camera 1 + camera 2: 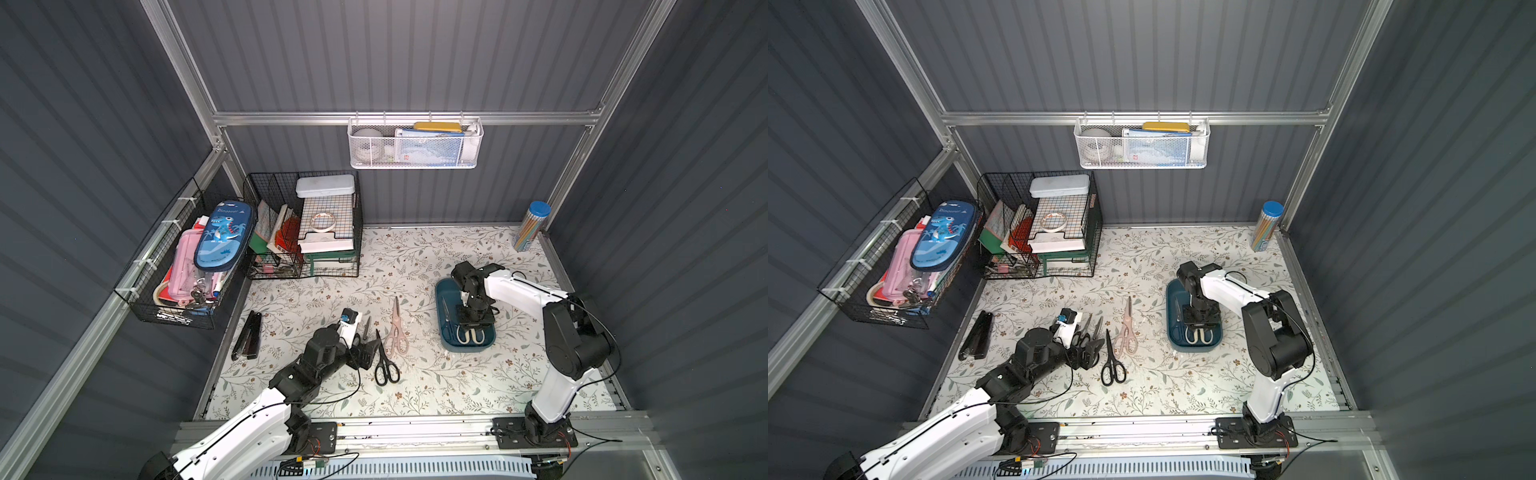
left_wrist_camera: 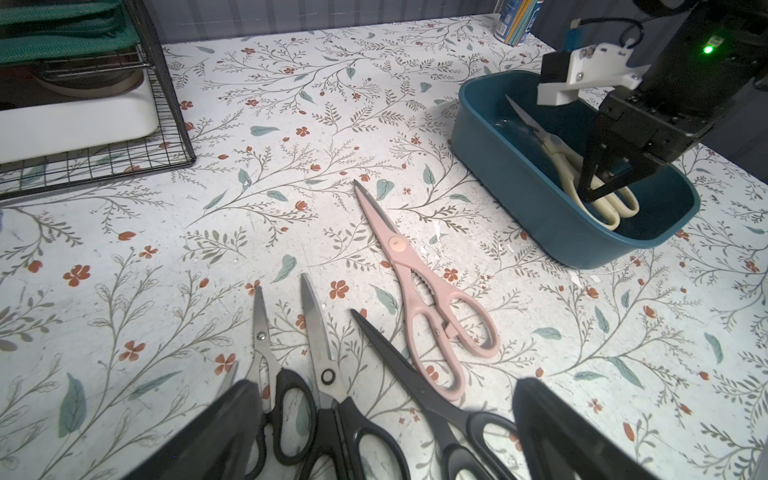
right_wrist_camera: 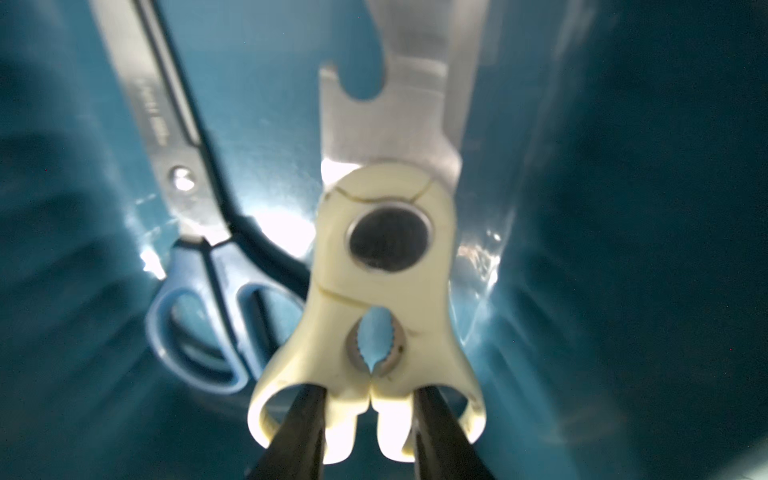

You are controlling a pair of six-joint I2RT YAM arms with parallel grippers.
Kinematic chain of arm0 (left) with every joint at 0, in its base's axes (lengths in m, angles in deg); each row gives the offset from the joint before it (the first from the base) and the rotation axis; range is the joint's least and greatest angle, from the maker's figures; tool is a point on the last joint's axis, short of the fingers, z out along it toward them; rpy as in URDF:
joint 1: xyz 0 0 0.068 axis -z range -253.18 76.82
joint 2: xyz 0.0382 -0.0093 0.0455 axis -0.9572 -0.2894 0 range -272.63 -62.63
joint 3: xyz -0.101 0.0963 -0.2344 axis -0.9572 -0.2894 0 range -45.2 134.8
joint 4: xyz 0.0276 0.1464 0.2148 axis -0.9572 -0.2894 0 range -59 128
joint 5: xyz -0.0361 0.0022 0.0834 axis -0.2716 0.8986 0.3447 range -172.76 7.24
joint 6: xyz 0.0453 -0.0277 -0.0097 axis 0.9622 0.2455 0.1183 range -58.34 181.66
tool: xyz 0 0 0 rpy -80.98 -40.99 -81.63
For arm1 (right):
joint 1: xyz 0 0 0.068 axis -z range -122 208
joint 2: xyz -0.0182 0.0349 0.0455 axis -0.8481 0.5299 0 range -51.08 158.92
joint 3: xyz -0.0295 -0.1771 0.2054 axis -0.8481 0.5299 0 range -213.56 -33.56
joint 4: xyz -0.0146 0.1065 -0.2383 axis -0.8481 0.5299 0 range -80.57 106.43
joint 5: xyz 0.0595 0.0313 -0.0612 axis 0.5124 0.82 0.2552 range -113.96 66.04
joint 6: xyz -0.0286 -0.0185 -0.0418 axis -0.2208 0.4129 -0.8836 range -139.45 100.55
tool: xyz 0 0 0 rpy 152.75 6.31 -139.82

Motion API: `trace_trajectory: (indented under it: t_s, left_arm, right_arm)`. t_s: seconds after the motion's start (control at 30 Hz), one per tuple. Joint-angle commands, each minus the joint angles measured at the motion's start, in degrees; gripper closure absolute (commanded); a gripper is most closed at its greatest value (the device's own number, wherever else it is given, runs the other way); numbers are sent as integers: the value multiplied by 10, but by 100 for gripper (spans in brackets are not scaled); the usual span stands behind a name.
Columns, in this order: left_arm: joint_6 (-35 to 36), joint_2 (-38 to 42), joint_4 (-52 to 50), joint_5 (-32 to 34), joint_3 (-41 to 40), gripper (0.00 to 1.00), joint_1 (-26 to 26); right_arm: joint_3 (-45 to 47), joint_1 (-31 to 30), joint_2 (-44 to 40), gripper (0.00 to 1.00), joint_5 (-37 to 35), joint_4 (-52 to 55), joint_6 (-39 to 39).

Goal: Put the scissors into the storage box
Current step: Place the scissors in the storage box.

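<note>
Black fingers (image 3: 297, 428) of the right gripper (image 3: 365, 388) reach through the loops of the pale-yellow kitchen shears (image 3: 382, 232) and pinch the inner bars. The shears sit low inside the teal storage box (image 2: 498, 166), beside the blue-handled scissors (image 3: 199, 324). It looks best to settle them flat, part the jaws, then rise straight so neither loop snags. The left gripper (image 2: 386, 390) hangs spread wide over the black-handled scissors (image 2: 332, 399).

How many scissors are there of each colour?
Black-handled scissors: 3
Pink kitchen shears: 1
Pale-yellow kitchen shears: 1
Blue-handled scissors: 1
Scissors with only a blade tip showing, handle hidden: 1
Total: 7
</note>
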Motion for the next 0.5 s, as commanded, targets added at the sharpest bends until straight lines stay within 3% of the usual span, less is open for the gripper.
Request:
trace_trajectory:
  t_s: [0.0,0.17,0.47]
  left_arm:
    - [-5,6,-3,2,1,1,3]
    - [-13,12,-9,22,2,0,3]
    - [-46,51,-29,90,-5,0,3]
  right_arm:
    - [-4,-3,12,78,-10,-3,-3]
    - [-16,-3,18,65,-32,-1,-2]
    - [-65,-3,-33,52,-44,41,-2]
